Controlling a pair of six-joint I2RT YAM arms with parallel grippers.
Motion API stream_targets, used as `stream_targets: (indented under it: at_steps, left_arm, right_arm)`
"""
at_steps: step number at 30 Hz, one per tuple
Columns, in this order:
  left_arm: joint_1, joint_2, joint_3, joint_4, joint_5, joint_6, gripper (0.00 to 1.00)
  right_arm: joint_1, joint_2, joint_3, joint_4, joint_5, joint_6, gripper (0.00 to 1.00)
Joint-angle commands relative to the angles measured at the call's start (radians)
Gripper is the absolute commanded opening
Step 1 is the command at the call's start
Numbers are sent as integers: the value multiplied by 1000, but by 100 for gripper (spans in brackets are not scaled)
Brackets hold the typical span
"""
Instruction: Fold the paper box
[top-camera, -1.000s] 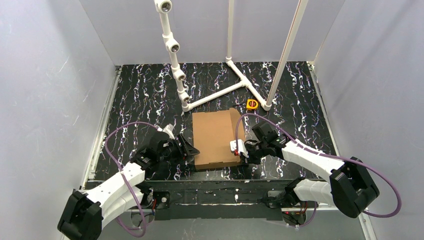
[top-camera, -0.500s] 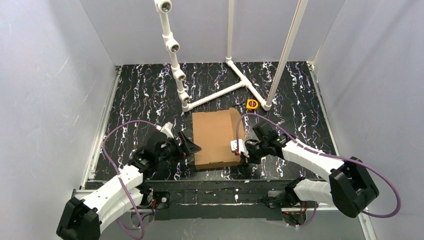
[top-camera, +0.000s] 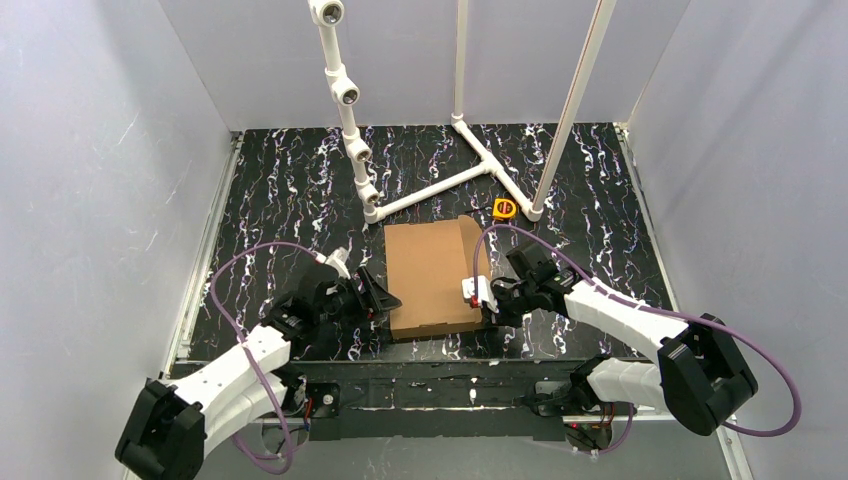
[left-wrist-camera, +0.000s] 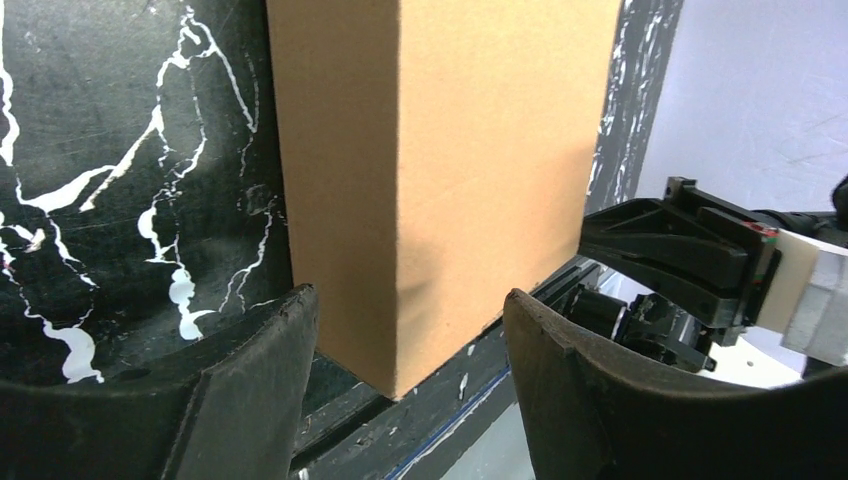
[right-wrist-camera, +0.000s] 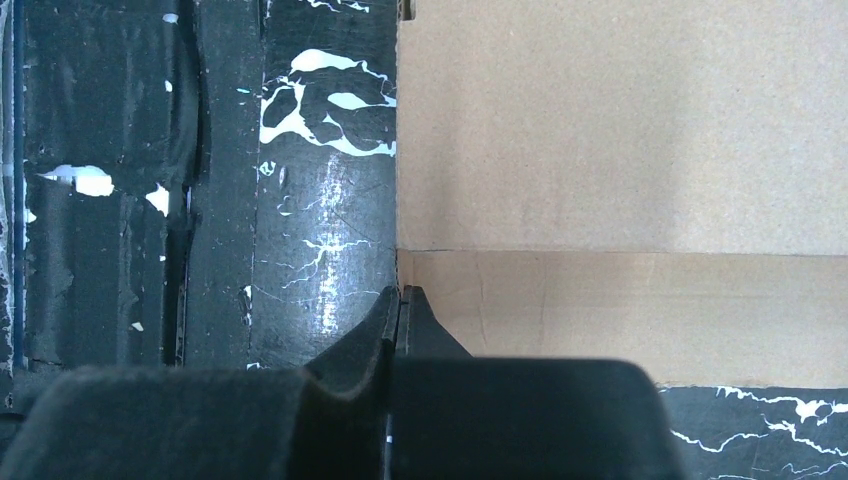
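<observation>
Near-centre of table (top-camera: 280, 190): paper box (top-camera: 430, 275) lies between both arms | left gripper (top-camera: 383, 296) open, fingers straddling box's near-left corner, gripping nothing | right gripper (top-camera: 488, 303) closed on thin cardboard, tips at near-right edge | risk: one-sided push could skid or twist box, creasing a flap

Both arms reach low and inward, toward each other. The left tool (top-camera: 380, 297) holds its two fingers (left-wrist-camera: 255, 385) well apart. The right tool (top-camera: 486, 303) has its fingers (right-wrist-camera: 420, 320) pressed together, pointing toward the left arm.
</observation>
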Motion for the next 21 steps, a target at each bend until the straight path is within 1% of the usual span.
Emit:
stream_targets:
  at_steps: [1,8,12,17,21]
  left_arm:
    - [-3,57,15,6,21,35,65]
    - [-7,121,41,9,29,59,65]
    - [-7,152,39,11,18,67,58]
    - [-7,201,35,12,11,75,55]
    - [-7,210,32,12,9,79,54]
  right_arm:
    - [-11,9,4,12,-21,24,1]
    - [-14,17,2,12,-16,26,1]
    - [-18,25,4,8,-15,27,1]
    - [-28,34,8,8,-4,37,1]
    - [-31,44,10,17,7,59,1]
